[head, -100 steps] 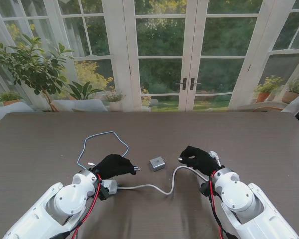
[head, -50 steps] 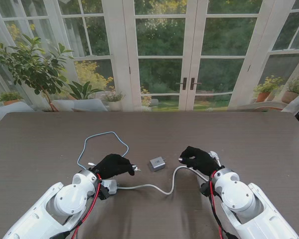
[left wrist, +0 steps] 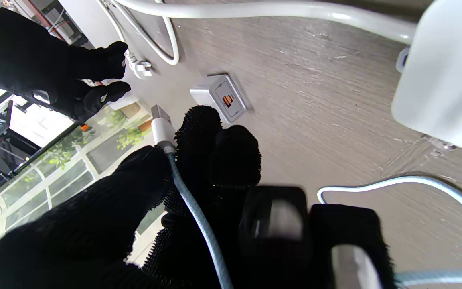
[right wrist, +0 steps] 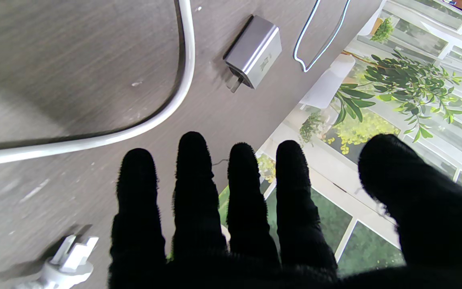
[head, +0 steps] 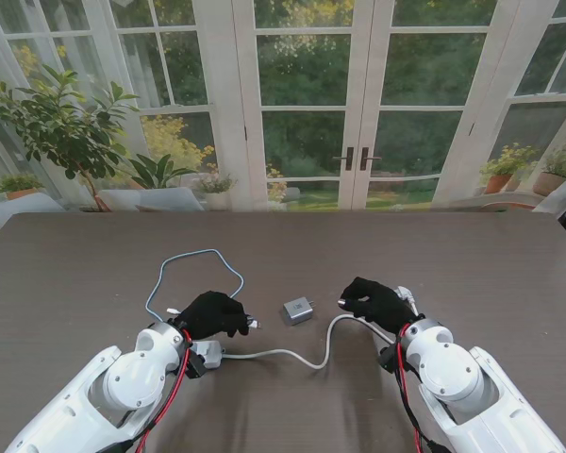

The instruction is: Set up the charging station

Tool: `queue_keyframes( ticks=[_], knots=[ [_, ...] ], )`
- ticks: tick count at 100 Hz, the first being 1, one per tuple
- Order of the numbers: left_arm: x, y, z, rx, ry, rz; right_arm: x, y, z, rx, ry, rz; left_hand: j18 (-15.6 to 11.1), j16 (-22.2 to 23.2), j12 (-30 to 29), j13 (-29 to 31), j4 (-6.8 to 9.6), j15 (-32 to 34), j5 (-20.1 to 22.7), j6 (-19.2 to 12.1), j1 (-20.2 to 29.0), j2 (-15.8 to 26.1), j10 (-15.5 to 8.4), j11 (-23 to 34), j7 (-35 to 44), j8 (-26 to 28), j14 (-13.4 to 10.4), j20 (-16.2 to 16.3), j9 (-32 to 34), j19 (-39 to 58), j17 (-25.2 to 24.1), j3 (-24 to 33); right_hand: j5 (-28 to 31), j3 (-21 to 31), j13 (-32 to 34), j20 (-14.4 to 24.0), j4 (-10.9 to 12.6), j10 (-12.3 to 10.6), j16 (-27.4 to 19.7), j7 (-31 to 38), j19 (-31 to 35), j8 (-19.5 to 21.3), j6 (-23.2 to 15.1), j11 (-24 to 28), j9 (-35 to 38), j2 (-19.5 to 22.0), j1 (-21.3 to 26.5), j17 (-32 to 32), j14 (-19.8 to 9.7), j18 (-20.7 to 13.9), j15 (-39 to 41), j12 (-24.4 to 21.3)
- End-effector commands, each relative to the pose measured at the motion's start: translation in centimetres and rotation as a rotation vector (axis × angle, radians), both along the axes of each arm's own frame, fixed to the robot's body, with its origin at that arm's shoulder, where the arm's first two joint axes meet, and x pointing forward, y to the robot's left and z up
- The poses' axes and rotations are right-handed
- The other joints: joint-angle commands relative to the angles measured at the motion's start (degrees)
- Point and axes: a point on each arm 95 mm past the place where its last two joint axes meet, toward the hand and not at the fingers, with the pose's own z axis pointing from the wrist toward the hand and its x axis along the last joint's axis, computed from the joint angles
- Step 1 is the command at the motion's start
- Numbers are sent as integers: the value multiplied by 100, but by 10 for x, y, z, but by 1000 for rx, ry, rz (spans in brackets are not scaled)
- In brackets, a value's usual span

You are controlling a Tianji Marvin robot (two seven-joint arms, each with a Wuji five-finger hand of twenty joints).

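Observation:
A small grey charger cube (head: 299,310) lies on the table between my hands; its orange USB port (left wrist: 226,100) faces my left hand. My left hand (head: 212,313) is shut on the silver USB plug (left wrist: 161,124) of a pale blue cable (head: 198,255), and the plug tip points at the cube from a short gap away. My right hand (head: 373,300) hovers right of the cube, open, with its fingers (right wrist: 193,188) spread and nothing in them. A white mains plug (right wrist: 68,261) lies on the table beside that hand. Its thick white cord (head: 311,361) runs to a white power strip (head: 208,354) under my left wrist.
The blue cable loops away from me on the dark wood table (head: 453,255), left of centre. The power strip (left wrist: 443,80) sits close to my left wrist. Glass doors and potted plants stand beyond the far table edge.
My left hand has shifted slightly, and the USB plug tip sits a little closer in to the hand. The right hand, cube and cord have not moved.

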Motion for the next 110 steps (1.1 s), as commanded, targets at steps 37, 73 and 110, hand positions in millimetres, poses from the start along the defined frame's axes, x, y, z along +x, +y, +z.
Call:
queue_keyframes(
  ticks=[37,73,110],
  knots=[
    [-5,0,1,-2,61,-62,-2,4,-3,5,19,16,1893,274,912,-981,-256,-3108,-557,328,1732,-174,259,-347,293,-18,1178,-347,-605,-1160,-2085,-393,77,-66,215,57,53,8,-4356,-2429,-137,-52,41,-76,78,118,-188,26,-36,-16,46,-18],
    [-6,-1,1,-23,84,-87,-2,4,-3,6,18,15,1834,438,841,-998,-111,-2805,-651,319,2282,276,356,-3,340,619,1204,-91,-651,-1338,-2242,-901,81,-59,218,55,53,11,-4354,-2432,-139,-53,49,-73,84,116,-184,23,-31,-12,47,-16],
    [-8,3,2,-68,118,-83,-2,4,-2,4,6,19,1813,801,651,-733,-263,-1916,-617,417,1913,215,590,506,946,861,1466,31,-414,-850,-1960,-557,109,-54,223,56,53,16,-4353,-2426,-135,-51,56,-68,97,112,-181,31,-36,-6,50,-14]
  ],
)
